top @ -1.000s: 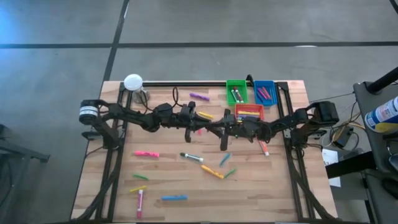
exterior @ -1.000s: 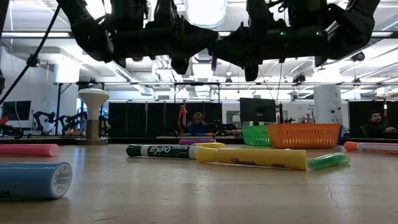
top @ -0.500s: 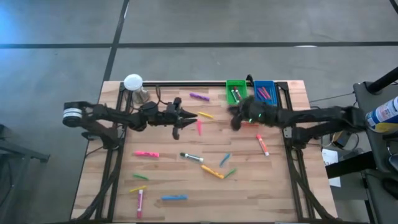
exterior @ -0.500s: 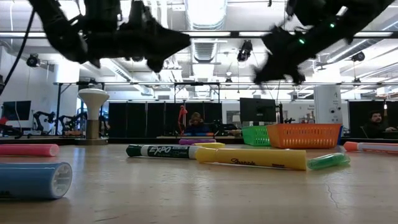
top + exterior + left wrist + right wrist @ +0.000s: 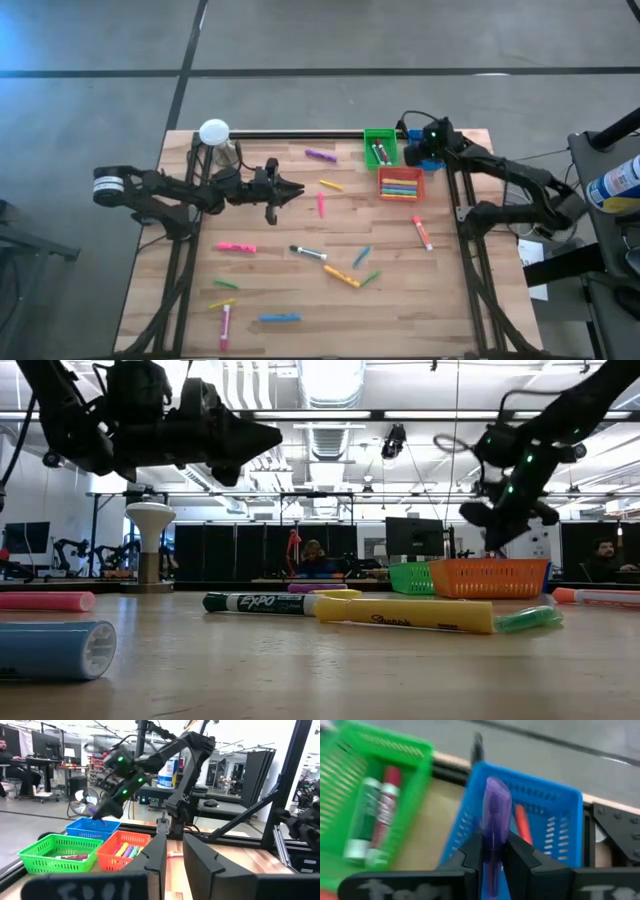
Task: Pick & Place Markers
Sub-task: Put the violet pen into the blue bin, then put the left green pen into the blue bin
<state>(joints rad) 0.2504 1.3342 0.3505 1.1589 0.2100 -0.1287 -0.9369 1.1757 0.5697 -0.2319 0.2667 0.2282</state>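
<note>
Even, bright overhead light covers the wooden desk (image 5: pixel 400 300) in the high view, with only faint, soft shadows beneath the arms and no harsh glare on the wood. In the low view, white ceiling light strips (image 5: pixel 330 380) blow out to pure white and turn both arms into dark silhouettes, while the nearest blue marker (image 5: pixel 55 648) is soft and out of focus. The right wrist view is smeared by motion blur, blurring the purple marker (image 5: pixel 495 820) and green bin (image 5: pixel 385 795).

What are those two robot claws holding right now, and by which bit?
The right end effector pinches a purple marker near its lower end, above the blue bin. The left end effector holds nothing.
</note>
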